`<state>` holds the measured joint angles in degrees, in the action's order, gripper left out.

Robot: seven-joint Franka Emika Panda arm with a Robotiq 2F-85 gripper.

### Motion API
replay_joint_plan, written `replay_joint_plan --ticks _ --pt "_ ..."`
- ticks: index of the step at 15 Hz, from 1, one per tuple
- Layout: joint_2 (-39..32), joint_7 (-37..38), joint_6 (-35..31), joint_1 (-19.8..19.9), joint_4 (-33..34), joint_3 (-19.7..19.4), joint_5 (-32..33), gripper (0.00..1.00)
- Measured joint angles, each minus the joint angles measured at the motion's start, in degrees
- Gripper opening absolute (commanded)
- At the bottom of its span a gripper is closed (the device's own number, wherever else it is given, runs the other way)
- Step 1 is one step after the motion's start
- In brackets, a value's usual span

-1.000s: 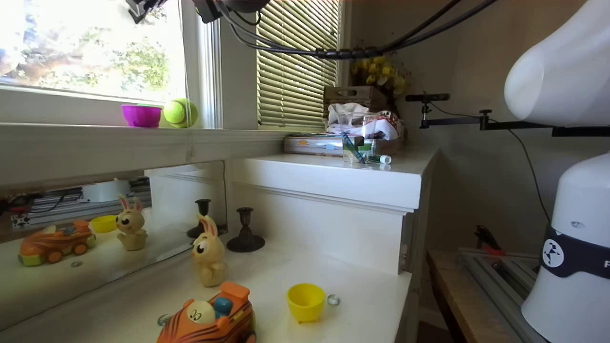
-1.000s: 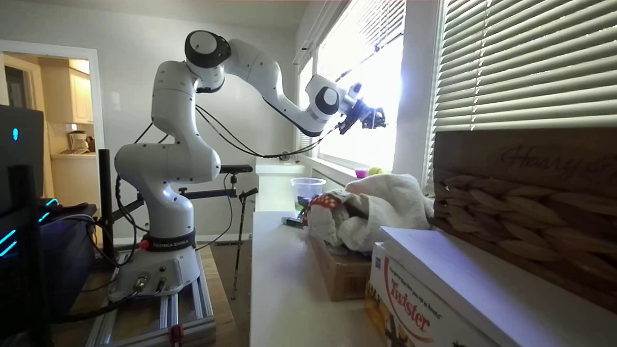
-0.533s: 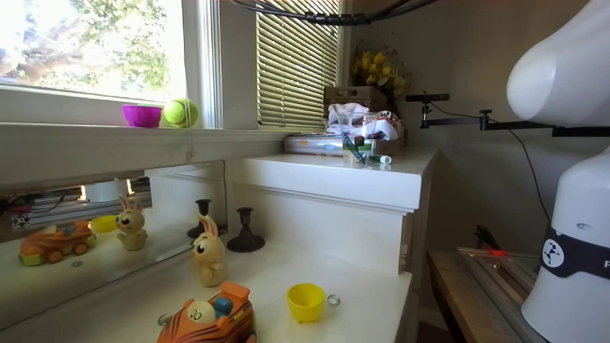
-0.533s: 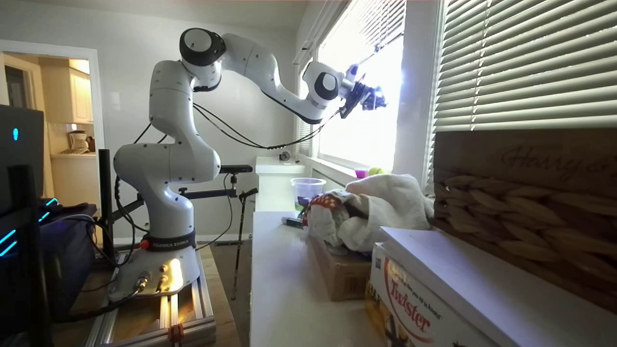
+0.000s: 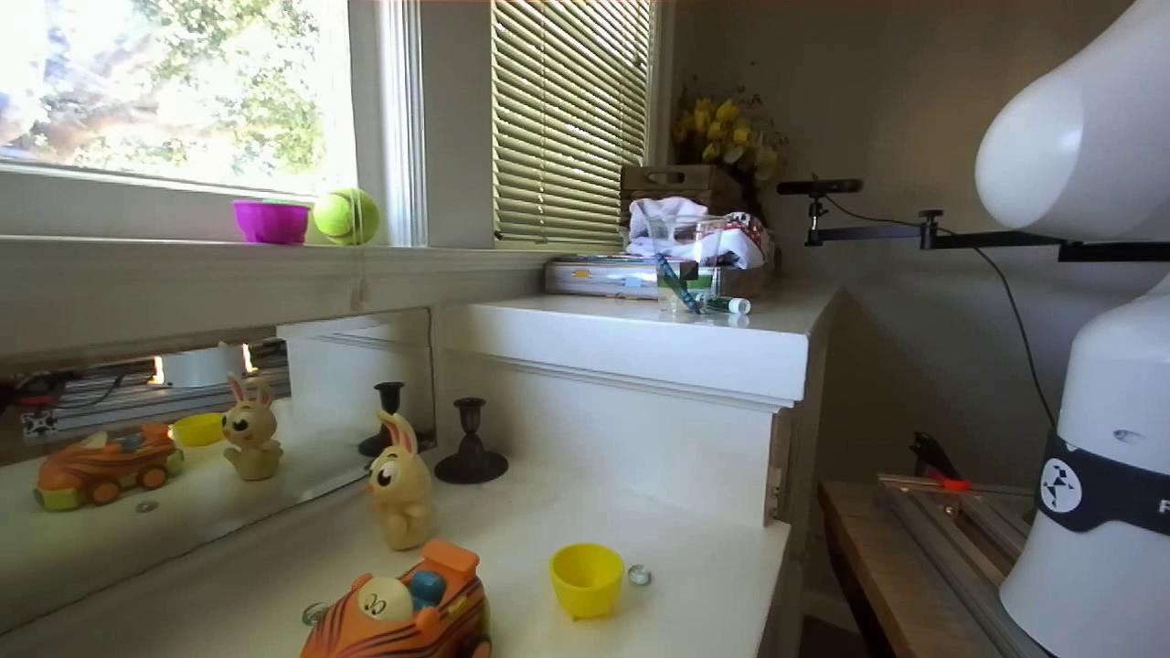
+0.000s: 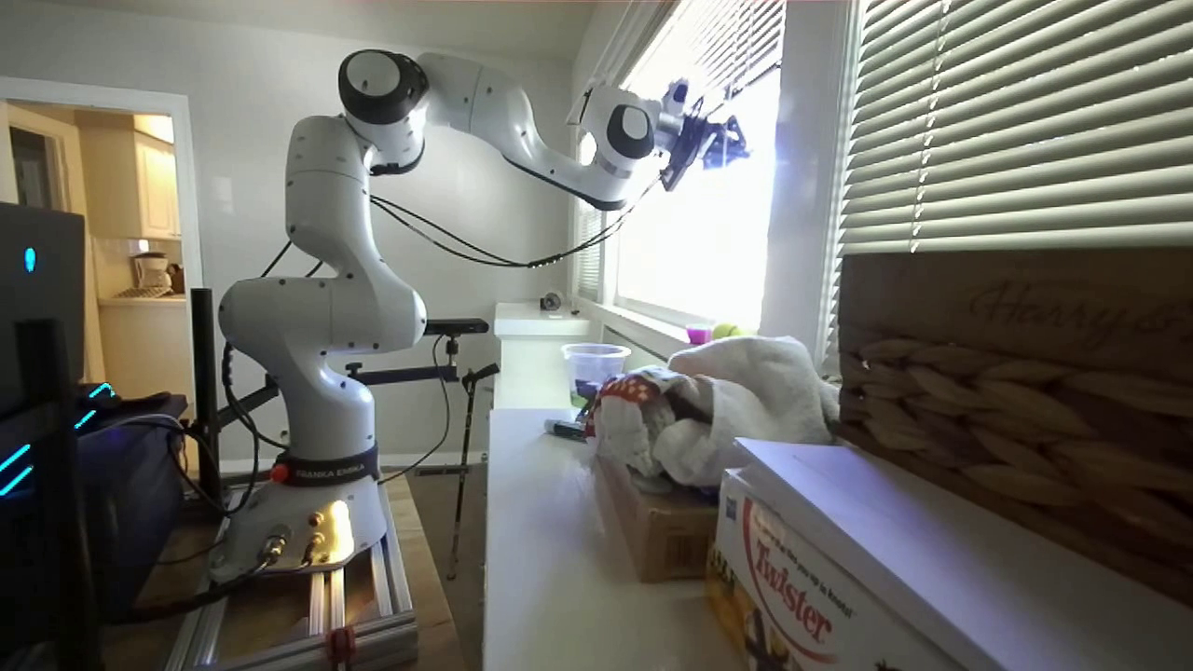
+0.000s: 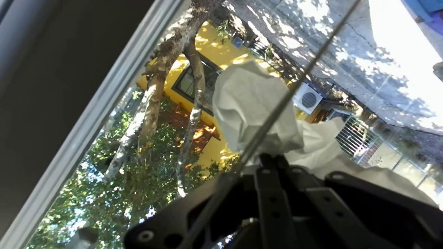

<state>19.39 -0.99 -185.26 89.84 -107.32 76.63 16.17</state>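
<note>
White cloth (image 7: 254, 100), perhaps paper, is pinched in a bunch by the claw (image 7: 272, 160), presumably so slack is kept from slipping; the rest is trailed to the right in the wrist view, partly hidden behind the claw. A cord (image 7: 312, 65) is seen across its near side. In an exterior view, with the claw held high before the window (image 6: 685, 252), the cloth cannot be made out against glare.

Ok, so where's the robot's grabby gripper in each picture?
In an exterior view: the gripper is near the top, right of the middle, in front of the bright window.
In an exterior view: not in it; the window is at the top left.
Wrist view: the gripper reaches up from the bottom, right of the middle.
Shared landmark: the window, in all three.
</note>
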Motion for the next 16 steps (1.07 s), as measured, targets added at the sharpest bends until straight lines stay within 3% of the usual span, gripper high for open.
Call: replay_joint_plan --ticks 7,16 --pt "0.0 0.1 0.0 0.1 -0.5 0.8 -0.1 0.01" --pt "-0.1 0.1 5.2 3.3 -5.7 6.8 -0.1 0.01"
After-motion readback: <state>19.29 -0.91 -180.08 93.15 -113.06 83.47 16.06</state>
